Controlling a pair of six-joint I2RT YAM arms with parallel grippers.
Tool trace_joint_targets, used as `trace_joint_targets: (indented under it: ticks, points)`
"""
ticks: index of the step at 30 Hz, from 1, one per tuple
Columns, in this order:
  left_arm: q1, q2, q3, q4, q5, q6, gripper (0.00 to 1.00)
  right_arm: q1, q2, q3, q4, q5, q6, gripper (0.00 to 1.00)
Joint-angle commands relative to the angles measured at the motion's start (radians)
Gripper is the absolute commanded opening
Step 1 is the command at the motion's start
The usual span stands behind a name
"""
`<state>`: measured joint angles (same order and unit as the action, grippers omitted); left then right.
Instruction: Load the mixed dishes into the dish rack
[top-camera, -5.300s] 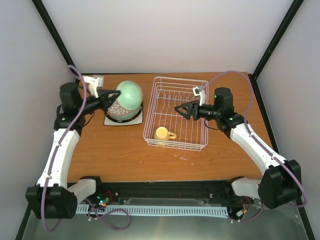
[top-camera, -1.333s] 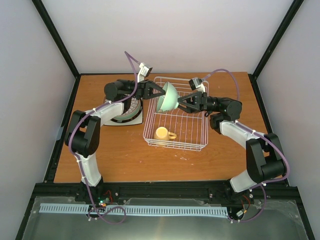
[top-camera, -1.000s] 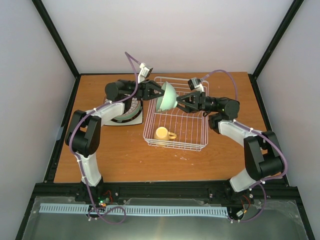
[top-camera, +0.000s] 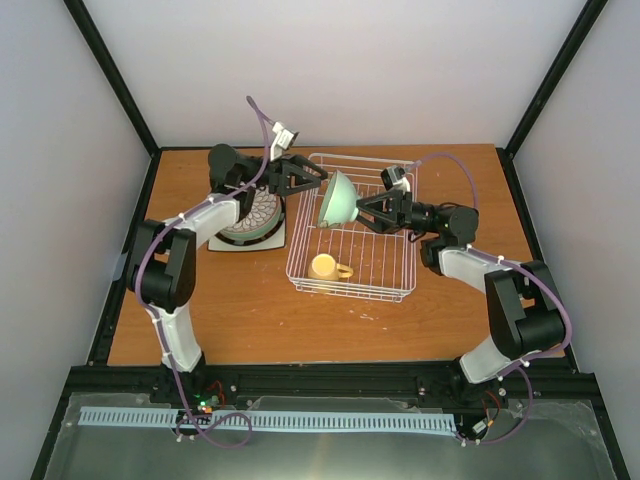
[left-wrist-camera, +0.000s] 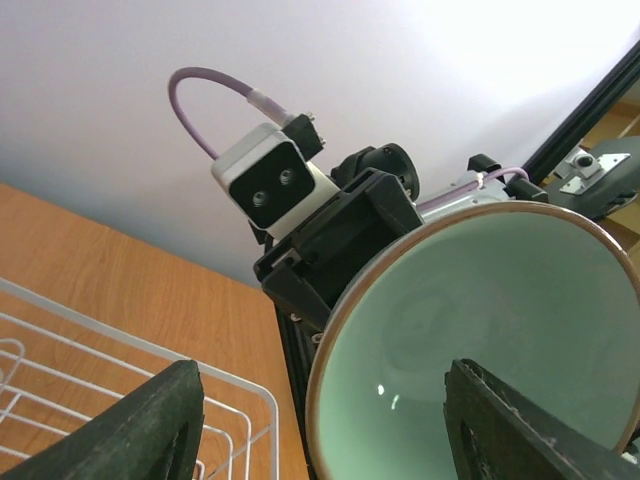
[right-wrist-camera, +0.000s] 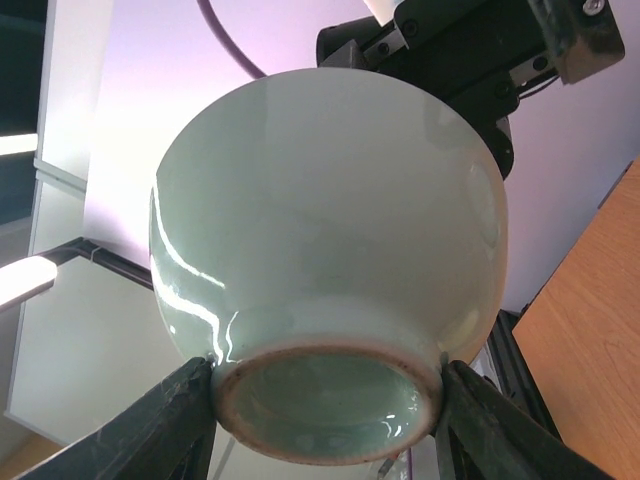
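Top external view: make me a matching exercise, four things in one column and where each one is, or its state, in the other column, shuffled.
Column one
1. yellow mug
2. mint-green bowl
3. square white plate
4. left end effector

Column two
A. open, beside the bowl's rim
B. inside the dish rack
C. under the stacked round plates
D. gripped by the right end effector, over the rack

Pairs: 1-B; 2-D; 3-C; 4-A

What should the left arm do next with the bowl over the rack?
Probably draw the left arm back, clear of the mint-green bowl. Its jaws stand open at the rim, while the right jaws pinch the bowl's foot above the dish rack, so the right arm seems to carry it alone.
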<state>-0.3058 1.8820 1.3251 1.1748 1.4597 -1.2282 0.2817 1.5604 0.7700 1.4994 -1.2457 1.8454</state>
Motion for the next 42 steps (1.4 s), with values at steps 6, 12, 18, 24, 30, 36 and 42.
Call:
trace_joint_targets:
  ticks: [6, 12, 18, 24, 30, 36, 42]
  points:
    - [0.124, -0.072, 0.096, -0.33, 0.027, 0.253, 0.69, -0.05, -0.034, -0.039, 0.177, 0.008, -0.019, 0.03]
    - [0.195, -0.19, 0.42, -1.422, -0.409, 1.055, 0.8, -0.19, -0.148, -0.127, -0.265, -0.042, -0.342, 0.03]
    - [0.2, -0.271, 0.566, -1.671, -1.018, 1.227, 1.0, -0.221, -0.273, 0.214, -1.817, 0.26, -1.464, 0.03]
    - [0.221, -0.507, 0.214, -1.478, -1.119, 1.33, 1.0, -0.227, -0.255, 0.406, -2.197, 0.538, -1.634, 0.03]
    - [0.223, -0.605, 0.036, -1.453, -1.299, 1.268, 1.0, -0.17, -0.245, 0.421, -2.367, 0.738, -1.664, 0.03]
    - [0.223, -0.593, -0.004, -1.531, -1.386, 1.274, 1.0, -0.081, -0.259, 0.348, -2.405, 0.848, -1.636, 0.03]
    - [0.223, -0.561, -0.007, -1.59, -1.407, 1.273, 1.0, -0.012, -0.205, 0.369, -2.461, 0.971, -1.635, 0.03]
